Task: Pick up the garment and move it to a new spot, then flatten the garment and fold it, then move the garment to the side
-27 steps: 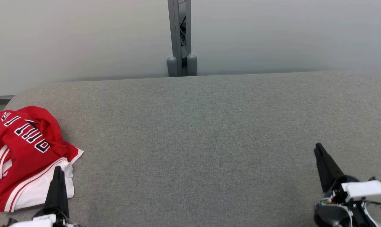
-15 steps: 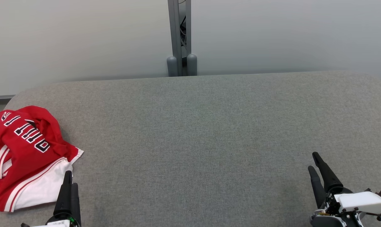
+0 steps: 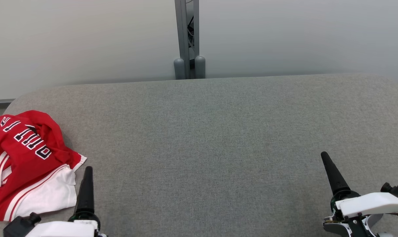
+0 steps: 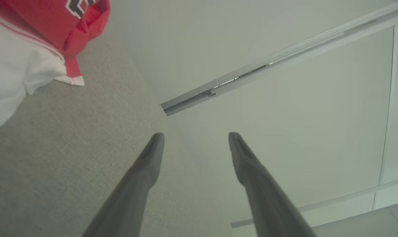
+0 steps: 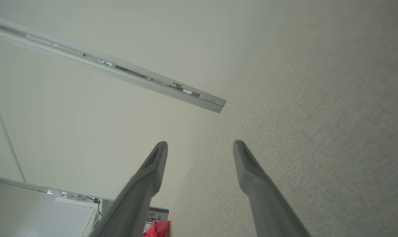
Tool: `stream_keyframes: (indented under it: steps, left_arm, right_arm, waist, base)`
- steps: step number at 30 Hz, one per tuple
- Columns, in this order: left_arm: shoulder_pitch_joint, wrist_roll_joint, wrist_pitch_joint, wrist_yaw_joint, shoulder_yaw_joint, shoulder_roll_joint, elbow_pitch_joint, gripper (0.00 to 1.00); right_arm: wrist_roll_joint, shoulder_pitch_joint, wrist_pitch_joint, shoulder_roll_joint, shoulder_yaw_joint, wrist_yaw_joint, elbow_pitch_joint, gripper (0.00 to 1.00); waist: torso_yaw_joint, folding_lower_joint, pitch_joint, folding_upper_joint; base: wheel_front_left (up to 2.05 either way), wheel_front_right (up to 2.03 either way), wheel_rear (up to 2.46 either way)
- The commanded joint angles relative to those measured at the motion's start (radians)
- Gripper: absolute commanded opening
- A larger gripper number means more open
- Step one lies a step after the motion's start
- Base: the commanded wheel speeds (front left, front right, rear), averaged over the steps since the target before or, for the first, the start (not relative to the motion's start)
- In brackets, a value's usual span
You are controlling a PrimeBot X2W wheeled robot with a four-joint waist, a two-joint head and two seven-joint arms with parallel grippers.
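The garment [image 3: 28, 161] is a red and white jersey with dark lettering, crumpled at the left end of the grey fabric table [image 3: 205, 138]. In the left wrist view its red and white folds [image 4: 24, 42] lie at the upper left. My left gripper [image 3: 87, 171] stands just right of the jersey's white hem, apart from it. Its fingers are spread and empty in the left wrist view [image 4: 195, 136]. My right gripper [image 3: 324, 156] hovers near the table's lower right, far from the jersey. The right wrist view shows it open with nothing between the fingers [image 5: 200, 144].
A pale wall panel runs behind the table, with a grey metal post [image 3: 187, 39] at its middle. The table's rounded corners lie at the far left and far right. The right wrist view catches a small red scrap of the jersey [image 5: 158, 228] at its bottom edge.
My left gripper has shifted right, off the jersey's white hem, and rolled. The right gripper dipped, then rose again a little to the left. The jersey has not moved.
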Motion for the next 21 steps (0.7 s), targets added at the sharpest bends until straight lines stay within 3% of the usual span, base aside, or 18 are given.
stream_keyframes:
  steps: [1, 8, 21]
  left_arm:
    - [-0.033, 0.074, -0.011, 0.018, -0.021, 0.011, -0.024, 1.0]
    - [-0.046, 0.227, -0.033, 0.072, -0.083, 0.013, -0.028, 1.0]
    - [-0.073, 0.449, -0.069, 0.177, -0.167, 0.03, -0.045, 1.0]
  right_arm:
    - [-0.07, -0.024, -0.016, -0.01, 0.005, 0.001, -0.029, 1.0]
    - [-0.247, -0.017, -0.048, -0.01, 0.022, 0.001, -0.072, 1.0]
    - [-0.457, -0.002, -0.097, -0.01, 0.052, 0.001, -0.112, 1.0]
  waist:
    - [0.0, 0.0, 0.001, 0.0]
    - [0.001, 0.0, 0.003, 0.0]
    - [0.001, 0.0, 0.0, 0.0]
  base:
    - [0.0, 0.0, 0.0]
    - [0.0, 0.0, 0.0]
    - [0.0, 0.0, 0.0]
